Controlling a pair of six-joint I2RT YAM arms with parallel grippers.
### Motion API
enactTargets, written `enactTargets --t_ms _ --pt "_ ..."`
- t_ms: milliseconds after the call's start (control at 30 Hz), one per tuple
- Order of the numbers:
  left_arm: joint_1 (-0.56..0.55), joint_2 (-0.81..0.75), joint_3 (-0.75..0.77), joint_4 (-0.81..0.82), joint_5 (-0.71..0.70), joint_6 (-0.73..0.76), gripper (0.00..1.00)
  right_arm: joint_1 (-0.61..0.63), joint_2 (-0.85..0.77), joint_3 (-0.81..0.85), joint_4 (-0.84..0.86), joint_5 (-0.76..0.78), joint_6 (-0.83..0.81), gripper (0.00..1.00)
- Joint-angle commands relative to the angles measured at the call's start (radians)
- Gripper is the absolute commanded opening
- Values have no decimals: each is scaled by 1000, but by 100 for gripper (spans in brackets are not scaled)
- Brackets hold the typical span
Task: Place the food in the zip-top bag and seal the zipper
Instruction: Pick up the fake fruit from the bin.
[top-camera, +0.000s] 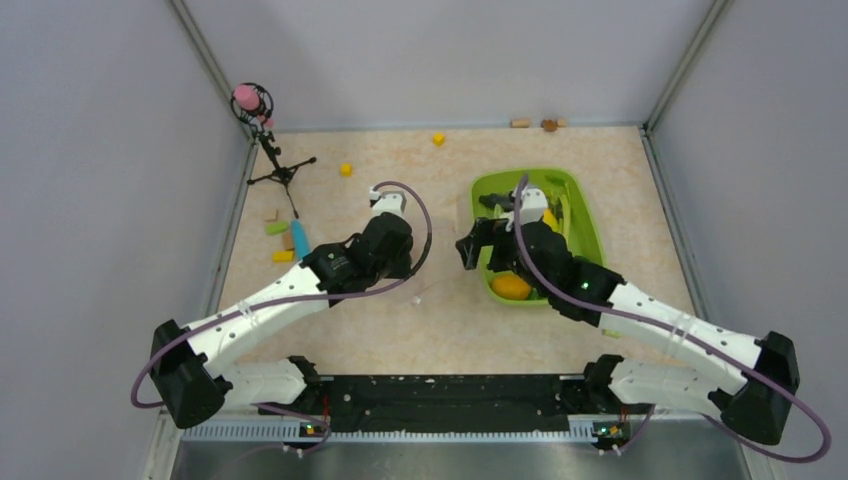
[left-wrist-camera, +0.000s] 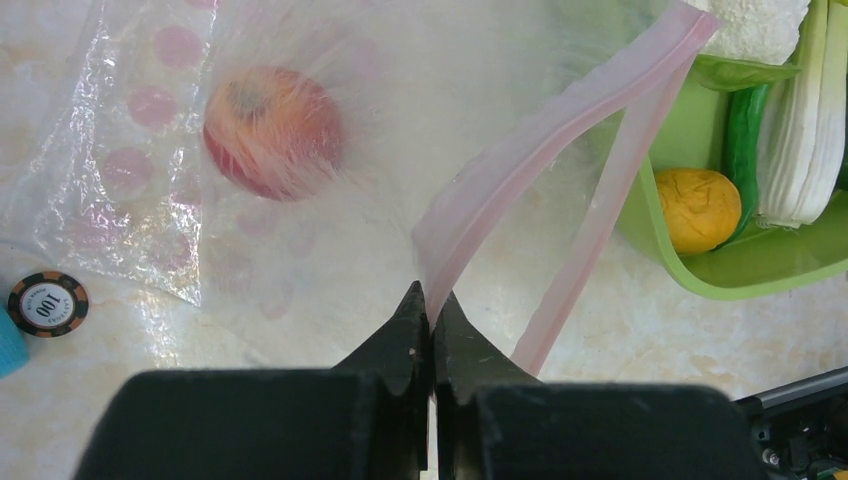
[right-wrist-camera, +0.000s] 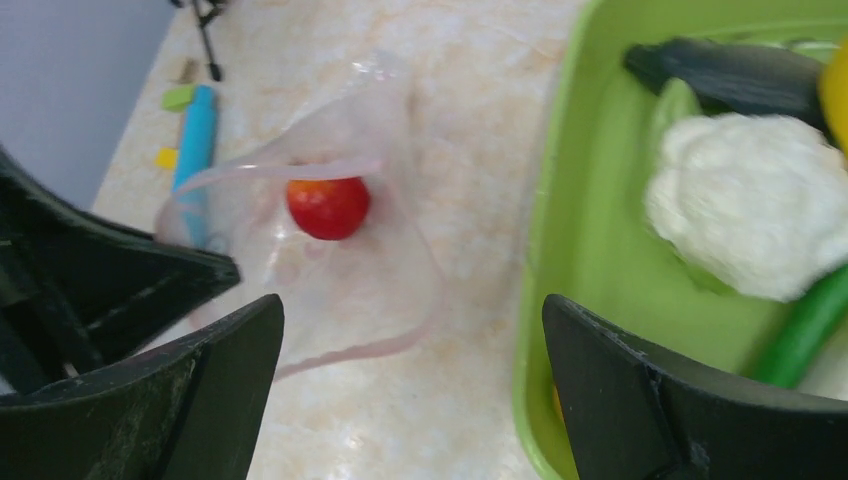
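The clear zip-top bag (left-wrist-camera: 150, 150) lies on the table with a red tomato (left-wrist-camera: 272, 130) inside it. My left gripper (left-wrist-camera: 431, 295) is shut on the pink zipper strip (left-wrist-camera: 560, 120) and holds that edge up, so the mouth gapes. In the right wrist view the bag (right-wrist-camera: 340, 270) and the tomato (right-wrist-camera: 328, 206) lie left of the lime-green tray (right-wrist-camera: 560, 250). My right gripper (right-wrist-camera: 410, 330) is open and empty, over the table at the tray's left rim. In the tray are a white cauliflower (right-wrist-camera: 750, 200), a dark green piece (right-wrist-camera: 740, 70), an orange piece (left-wrist-camera: 698, 208) and a leafy stalk (left-wrist-camera: 805, 130).
The tray (top-camera: 590, 225) stands right of centre. A blue tube (top-camera: 299, 240) and small blocks lie at the left. Yellow blocks (top-camera: 345, 169) sit further back. A tripod with a pink ball (top-camera: 270, 150) stands at the back left. A poker chip (left-wrist-camera: 47, 303) lies by the bag.
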Motion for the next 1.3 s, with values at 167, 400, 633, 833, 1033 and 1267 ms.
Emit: enactTargets --t_ms 167,400,633,833,1033,1267 --pt "2 2 -9 43 -22 17 0 -240 -132 3 -491 -36 169 99" --pt "3 25 -5 45 -17 24 0 -307 -14 35 -550 -106 168 99" --pt "4 38 0 42 -26 32 0 -344 190 74 -558 -265 -49 99" --pt "6 50 8 35 -22 38 0 -361 239 37 -444 -285 -318 99" --pt "9 49 3 36 -39 41 0 -376 303 20 -406 -306 -404 99" --pt "13 60 6 34 -41 44 0 -376 432 52 -373 -312 -467 99"
